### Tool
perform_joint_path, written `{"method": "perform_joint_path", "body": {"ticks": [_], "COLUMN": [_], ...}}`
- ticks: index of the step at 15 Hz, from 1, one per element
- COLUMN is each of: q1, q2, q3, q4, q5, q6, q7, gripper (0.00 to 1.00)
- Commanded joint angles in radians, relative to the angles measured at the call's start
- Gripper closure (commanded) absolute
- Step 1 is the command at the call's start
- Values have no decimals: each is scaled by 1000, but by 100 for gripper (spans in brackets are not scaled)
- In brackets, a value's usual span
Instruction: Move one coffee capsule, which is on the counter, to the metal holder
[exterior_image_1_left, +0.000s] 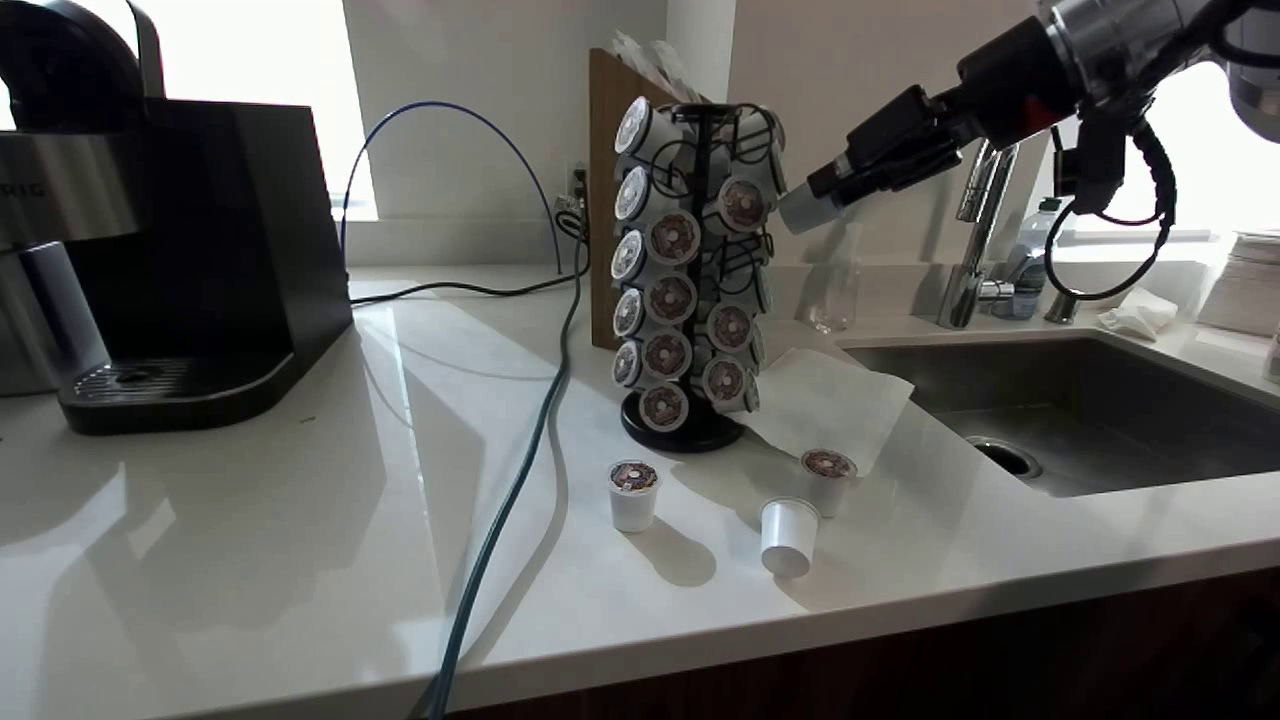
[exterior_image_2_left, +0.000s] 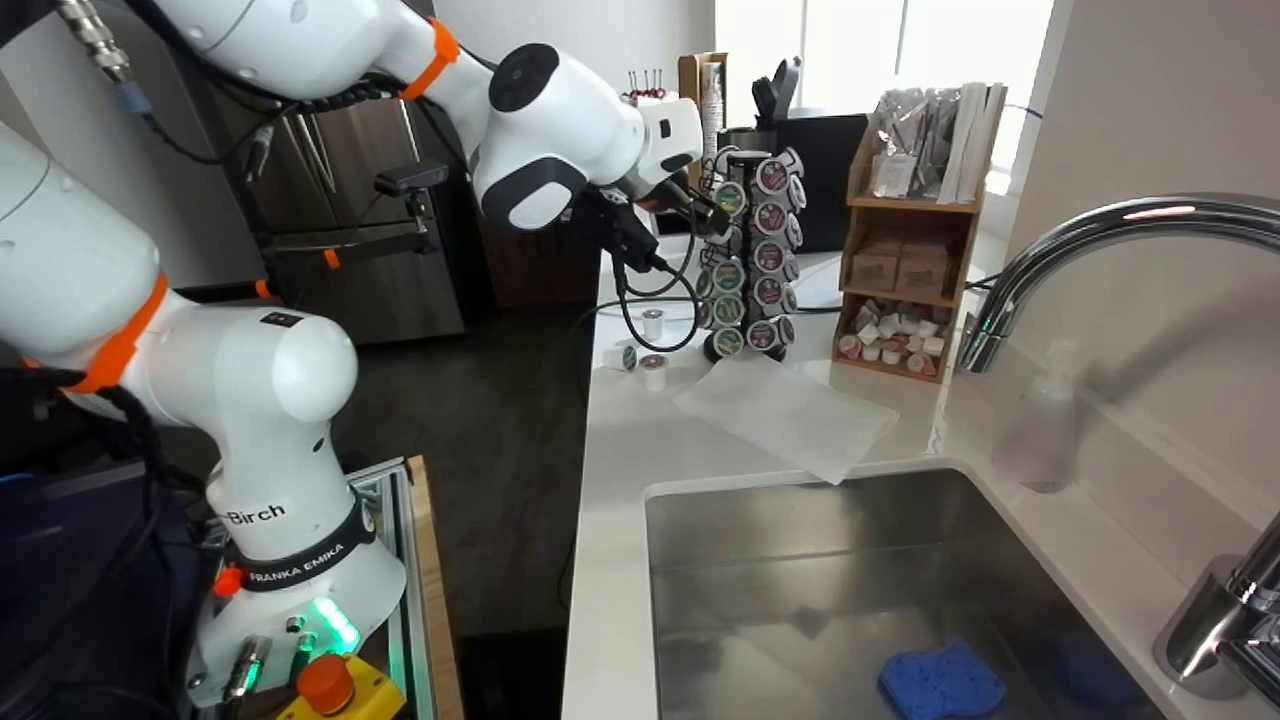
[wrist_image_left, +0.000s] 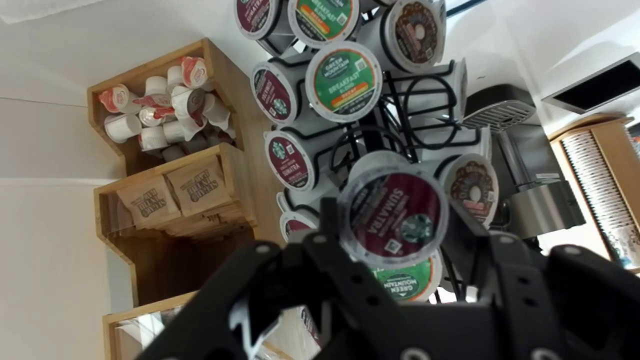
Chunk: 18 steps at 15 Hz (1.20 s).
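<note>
Coffee capsule (wrist_image_left: 395, 217), maroon-lidded, is clamped in the gripper (exterior_image_1_left: 829, 183) beside the upper half of the metal holder (exterior_image_1_left: 700, 434); near that holder, two pods (exterior_image_1_left: 632, 508) stand on the desk (exterior_image_1_left: 300, 560) and another pod (exterior_image_1_left: 787, 535) lies tipped.

In an exterior view, the counter (exterior_image_1_left: 300, 560) at six o'clock looks smooth and glossy; the shelf (exterior_image_1_left: 603, 180), near twelve, smooth wood; the metal holder (exterior_image_1_left: 705, 434), at one, matt-coated wire; the coffee capsule (exterior_image_1_left: 808, 208), between one and two, smooth plastic; the tap (exterior_image_1_left: 978, 255), past two, polished chrome; the sink (exterior_image_1_left: 1100, 400), at three, satin metal.
</note>
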Motion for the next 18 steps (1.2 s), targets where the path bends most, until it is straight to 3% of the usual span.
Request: {"method": "perform_joint_path", "body": {"ticks": [1,2,9,10,12,16,18], "q1": [13,18,17,17,-5,-124,-119], "q2": [7,13,11,11,15,13,-15], "q3": [-10,-12,-11,-11,-3,74,65], "q4": [-3,-6,-4,-4,-8,-46,-62], "q5": [0,0,-1,-1,-3,-2,4], "q6": [22,27,27,27,3,-40,3], "q7": [5,6,6,6,3,14,12], "gripper": [71,46,46,71,71,71,71]}}
